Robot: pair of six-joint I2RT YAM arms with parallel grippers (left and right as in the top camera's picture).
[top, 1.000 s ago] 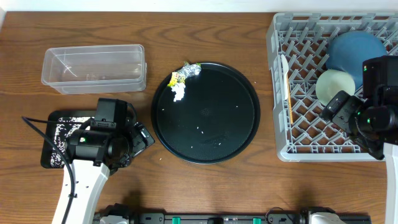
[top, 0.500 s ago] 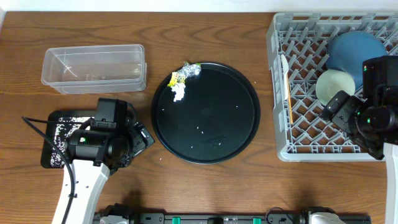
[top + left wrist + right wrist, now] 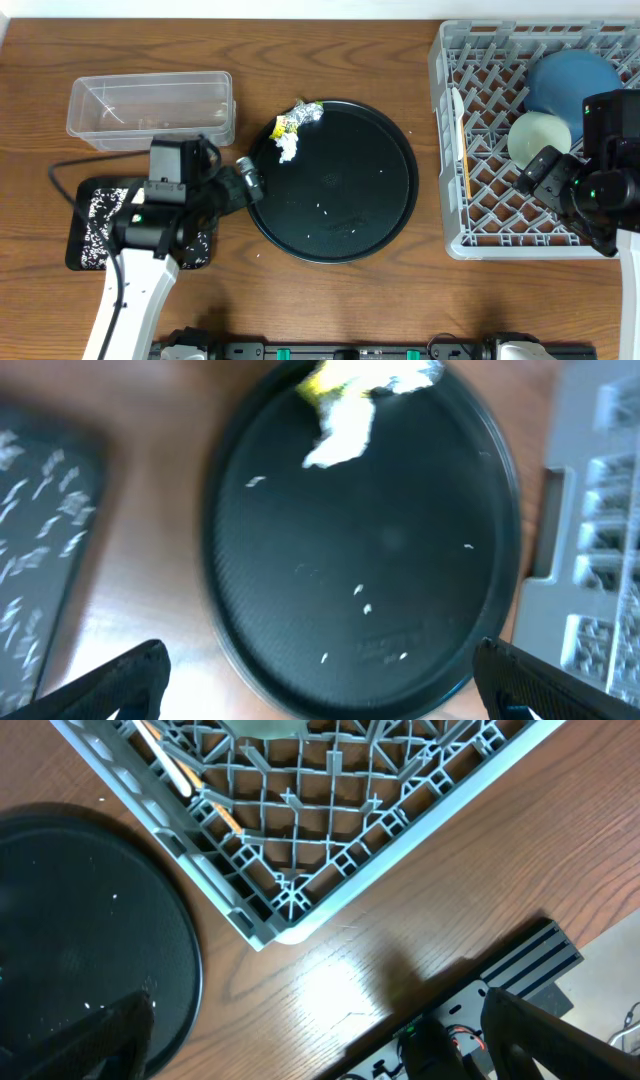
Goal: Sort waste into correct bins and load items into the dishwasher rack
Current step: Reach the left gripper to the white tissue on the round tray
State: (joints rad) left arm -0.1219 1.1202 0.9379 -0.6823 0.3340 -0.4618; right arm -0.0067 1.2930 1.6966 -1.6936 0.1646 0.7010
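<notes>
Crumpled foil, yellow wrapper and white paper waste (image 3: 293, 128) lies at the far left rim of the round black tray (image 3: 375, 215); white grains (image 3: 362, 600) dot its middle. My left gripper (image 3: 251, 181) hangs open over that tray's left rim, empty, its fingers (image 3: 128, 672) wide apart. The clear tub (image 3: 150, 108) sits at the back left. The shallow black tray (image 3: 92, 228) holds white scraps. The grey dishwasher rack (image 3: 480, 225) carries a dark blue plate (image 3: 572, 78), pale green bowl (image 3: 536, 136), white spoon (image 3: 458, 103) and chopsticks (image 3: 465, 165). My right gripper (image 3: 538, 172) stays open above the rack's front.
In the right wrist view the rack's near corner (image 3: 262, 932) sits on bare wood, with the round tray's rim (image 3: 190, 955) to its left. A black rail (image 3: 520, 965) runs along the table's front edge.
My left arm has swung up and right, from beside the shallow black tray to the round tray's left rim. The right arm has not moved.
</notes>
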